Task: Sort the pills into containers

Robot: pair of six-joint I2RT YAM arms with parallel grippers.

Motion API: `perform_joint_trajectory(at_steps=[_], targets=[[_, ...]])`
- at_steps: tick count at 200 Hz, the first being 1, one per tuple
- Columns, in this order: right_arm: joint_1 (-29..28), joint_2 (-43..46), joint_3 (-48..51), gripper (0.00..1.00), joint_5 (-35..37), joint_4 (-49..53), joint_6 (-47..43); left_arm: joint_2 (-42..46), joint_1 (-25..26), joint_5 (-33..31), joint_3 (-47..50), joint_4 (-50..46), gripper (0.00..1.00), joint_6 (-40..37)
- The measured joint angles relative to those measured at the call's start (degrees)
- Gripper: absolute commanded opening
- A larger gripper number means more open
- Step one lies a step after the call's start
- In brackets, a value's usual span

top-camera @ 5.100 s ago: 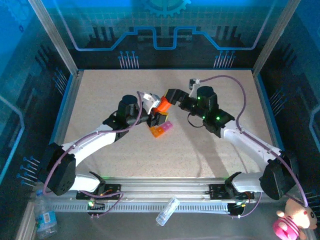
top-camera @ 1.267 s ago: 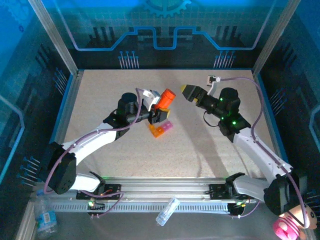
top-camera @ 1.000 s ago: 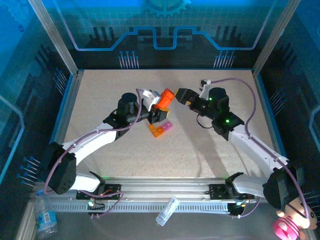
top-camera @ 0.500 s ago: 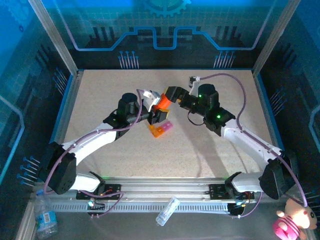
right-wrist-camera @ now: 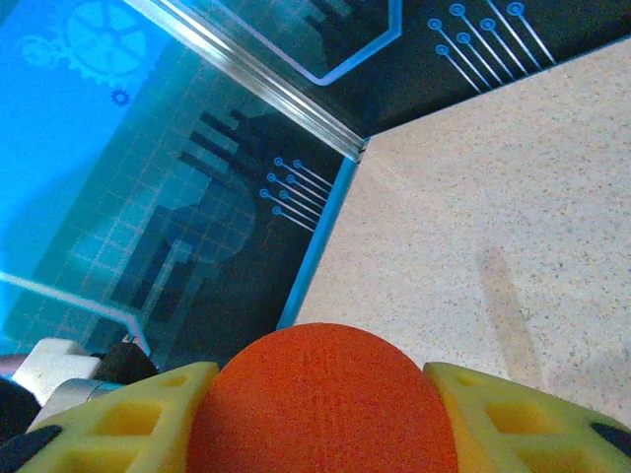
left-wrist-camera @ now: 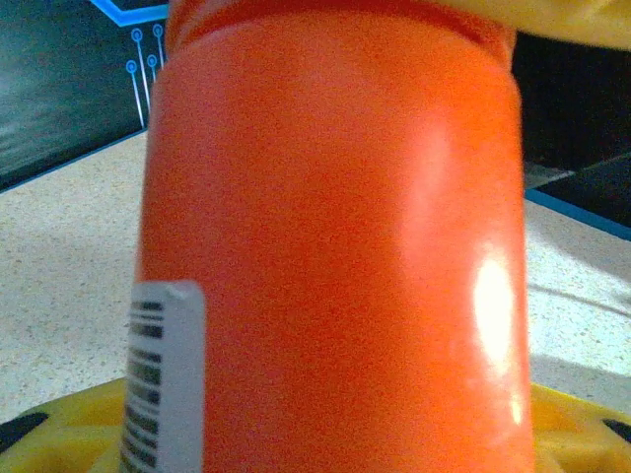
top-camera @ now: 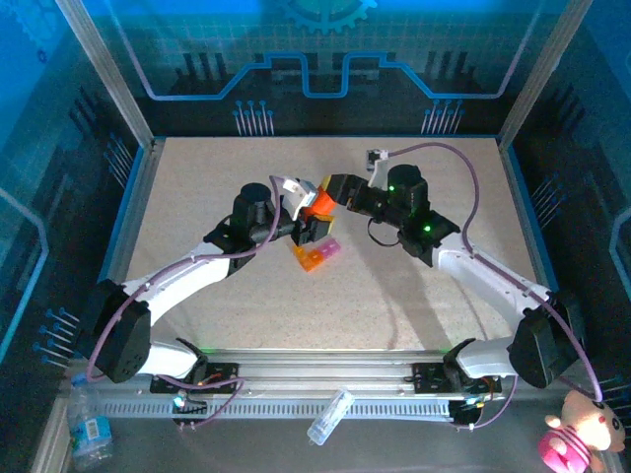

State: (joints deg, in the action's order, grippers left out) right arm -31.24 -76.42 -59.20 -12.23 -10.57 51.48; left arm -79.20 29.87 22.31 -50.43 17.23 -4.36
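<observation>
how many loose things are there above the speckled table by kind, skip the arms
orange bottle: 1
strip of small pill containers: 1
total: 2

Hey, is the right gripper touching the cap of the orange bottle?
Touching. The right wrist view shows the orange cap wedged between the right gripper's yellow fingers, with no gap on either side.
</observation>
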Motion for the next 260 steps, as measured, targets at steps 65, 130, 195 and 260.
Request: perform_joint_trajectory(at_steps=[65,130,195,260], targets=[[10.4,-4.4,6.9,0.47,-29.5,-25.6,-1.1,0.1,0.9,3.6,0.0,3.1,0.0,4.7],[12.6,-10.6,8.2,0.78,-36.2,-44.6,8.5,0.5,0.7,5.4,0.5,3.8,0.0,7.6],[13.3,3.2,12.7,0.86,-19.5,-29.4,7.3,1.1,0.7,3.4,0.5,1.7,0.0,4.2],[7.1,9.9,9.4,0.88,-1.2,-4.5,6.1,0.5,0.7,-0.7,0.3,-1.0,0.0,-0.8]])
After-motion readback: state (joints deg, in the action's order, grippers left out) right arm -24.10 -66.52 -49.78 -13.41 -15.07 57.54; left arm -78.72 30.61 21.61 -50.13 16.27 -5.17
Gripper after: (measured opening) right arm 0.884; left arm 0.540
